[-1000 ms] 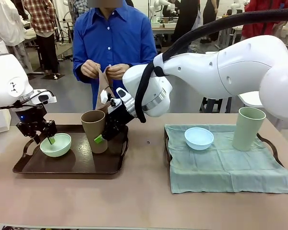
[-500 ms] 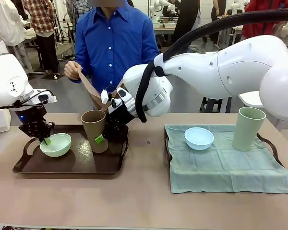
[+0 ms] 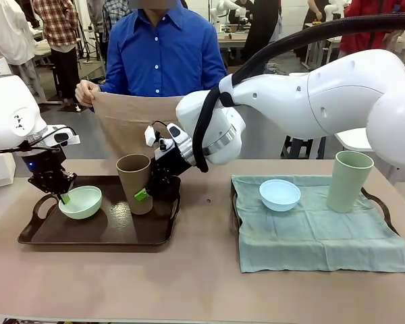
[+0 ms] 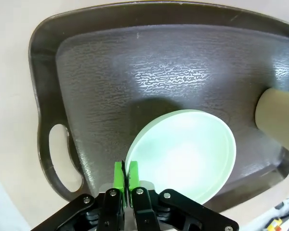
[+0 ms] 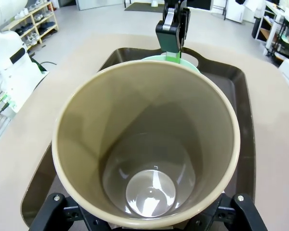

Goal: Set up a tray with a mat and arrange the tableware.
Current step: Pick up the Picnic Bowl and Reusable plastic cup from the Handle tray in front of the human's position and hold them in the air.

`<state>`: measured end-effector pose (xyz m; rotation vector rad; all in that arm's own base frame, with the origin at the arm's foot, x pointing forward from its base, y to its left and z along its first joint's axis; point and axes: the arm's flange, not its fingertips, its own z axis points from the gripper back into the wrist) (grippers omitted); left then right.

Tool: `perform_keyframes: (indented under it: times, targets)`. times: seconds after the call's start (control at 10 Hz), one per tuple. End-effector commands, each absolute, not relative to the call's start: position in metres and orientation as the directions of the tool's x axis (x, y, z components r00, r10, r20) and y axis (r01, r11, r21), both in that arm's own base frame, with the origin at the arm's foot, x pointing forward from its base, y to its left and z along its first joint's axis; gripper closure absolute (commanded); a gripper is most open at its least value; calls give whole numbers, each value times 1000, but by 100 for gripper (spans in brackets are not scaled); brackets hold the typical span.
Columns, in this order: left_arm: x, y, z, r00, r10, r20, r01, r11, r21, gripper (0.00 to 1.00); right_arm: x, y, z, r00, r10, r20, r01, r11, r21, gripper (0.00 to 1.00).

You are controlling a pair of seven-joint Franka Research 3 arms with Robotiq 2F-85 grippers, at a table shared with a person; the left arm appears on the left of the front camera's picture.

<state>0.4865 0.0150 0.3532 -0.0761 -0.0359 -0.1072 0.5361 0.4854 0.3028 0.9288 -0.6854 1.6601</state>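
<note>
Where claws grip: matte round bowl (image 3: pixel 80 202) (mint), tall tumbler (image 3: pixel 135 183)

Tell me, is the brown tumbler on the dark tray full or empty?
Empty. The right wrist view looks straight into the brown tumbler and shows its bare, shiny bottom.

My table (image 3: pixel 196 283) carries a dark brown tray (image 3: pixel 88 236) toward its left edge, a green-matted tray (image 3: pixel 385 209) toward its right.

You see a mint green bowl (image 3: pixel 80 202) and brown cup (image 3: pixel 135 183) on a dark brown tray (image 3: pixel 94 233), plus a green cloth (image 3: pixel 317 236).
</note>
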Motion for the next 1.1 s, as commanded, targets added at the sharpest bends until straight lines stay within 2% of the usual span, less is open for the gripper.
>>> perform_keyframes:
  times: [0.0, 0.1, 0.6, 0.8, 1.0]
  targets:
    - [476, 15, 358, 990, -135, 31, 135, 991, -7, 100, 515, 467, 320, -141, 493, 859, -968, -250, -15, 76]
    - [468, 13, 380, 988, -144, 59, 145, 989, -10, 100, 505, 459, 344, -121, 498, 859, -973, -233, -1, 76]
    - [403, 21, 531, 955, -87, 283, 79, 996, 37, 100, 448, 416, 455, -211, 524, 825, -975, -174, -139, 76]
    - [386, 20, 571, 941, -78, 330, 61, 996, 61, 100, 428, 413, 494, -264, 512, 818, -964, -171, -204, 76]
    - [379, 23, 575, 959, -38, 280, 23, 998, 56, 100, 424, 410, 507, -311, 496, 811, -949, -208, -237, 76]
